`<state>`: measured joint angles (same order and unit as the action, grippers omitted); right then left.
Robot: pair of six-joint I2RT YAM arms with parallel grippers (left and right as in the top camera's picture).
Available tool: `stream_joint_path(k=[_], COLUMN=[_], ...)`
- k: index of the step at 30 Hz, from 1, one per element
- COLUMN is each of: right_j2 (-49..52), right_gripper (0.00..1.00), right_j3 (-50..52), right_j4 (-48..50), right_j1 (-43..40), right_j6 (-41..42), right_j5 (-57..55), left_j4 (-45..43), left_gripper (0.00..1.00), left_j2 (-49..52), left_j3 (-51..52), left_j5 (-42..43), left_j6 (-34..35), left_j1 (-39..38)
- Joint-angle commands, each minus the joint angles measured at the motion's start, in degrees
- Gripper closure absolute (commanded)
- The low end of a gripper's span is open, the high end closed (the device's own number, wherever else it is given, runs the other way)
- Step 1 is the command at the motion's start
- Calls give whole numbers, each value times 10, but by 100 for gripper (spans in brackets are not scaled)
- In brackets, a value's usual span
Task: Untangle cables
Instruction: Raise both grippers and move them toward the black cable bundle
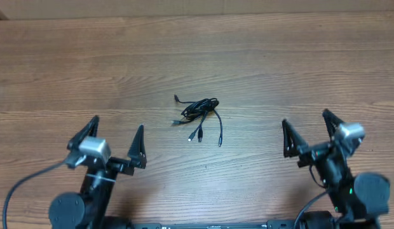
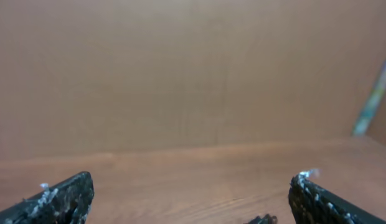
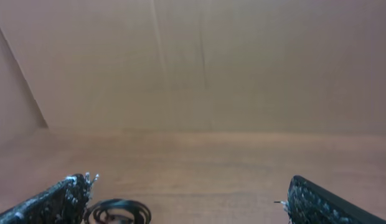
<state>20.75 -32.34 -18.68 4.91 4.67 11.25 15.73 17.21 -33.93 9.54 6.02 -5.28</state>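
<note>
The cables [image 1: 200, 115] lie as one small black bundle in the middle of the wooden table, with several plug ends trailing toward the front. My left gripper [image 1: 116, 141] is open and empty at the front left, well clear of the bundle. My right gripper [image 1: 307, 133] is open and empty at the front right, also apart from it. The left wrist view shows only a tip of the cables [image 2: 263, 219] at its bottom edge. The right wrist view shows a coiled loop of the cables [image 3: 118, 213] at its lower left, beside the left finger.
The wooden table [image 1: 279, 70] stretches around the bundle. A brown cardboard wall [image 3: 199, 62] stands along the far edge. A thick black arm wire [image 1: 19, 184] runs at the front left.
</note>
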Motion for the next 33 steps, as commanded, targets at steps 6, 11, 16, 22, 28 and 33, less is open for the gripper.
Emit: stream_joint_path(k=[6,11,16,22,28,33], right_j2=[204,315,404,472,500,510], right_gripper=[0,0,0,0,0,0], right_j3=[-172,-245,-260,-260,-260,-260], right_j4=[-95,-152,-168,-158,-133,-120], right_j1=[0,0,-2,-2,-2,-2], right_j6=[-1,0,-1,-1,-1,0], right_j5=[96,165,200,221,218,219], left_j4=[103,175,215,242,247,245], left_gripper=[0,1,0,0,0,1], left_j2=[174,283,375,455,501,526], left_j3=[-155,-225,-246,-246,-246,-246], left_j5=[102,141,163,187,186,186], left_j6=[5,-21,-22,-21,-17,-17], left_j1=[-4,-4,-4,-4,-4,-4])
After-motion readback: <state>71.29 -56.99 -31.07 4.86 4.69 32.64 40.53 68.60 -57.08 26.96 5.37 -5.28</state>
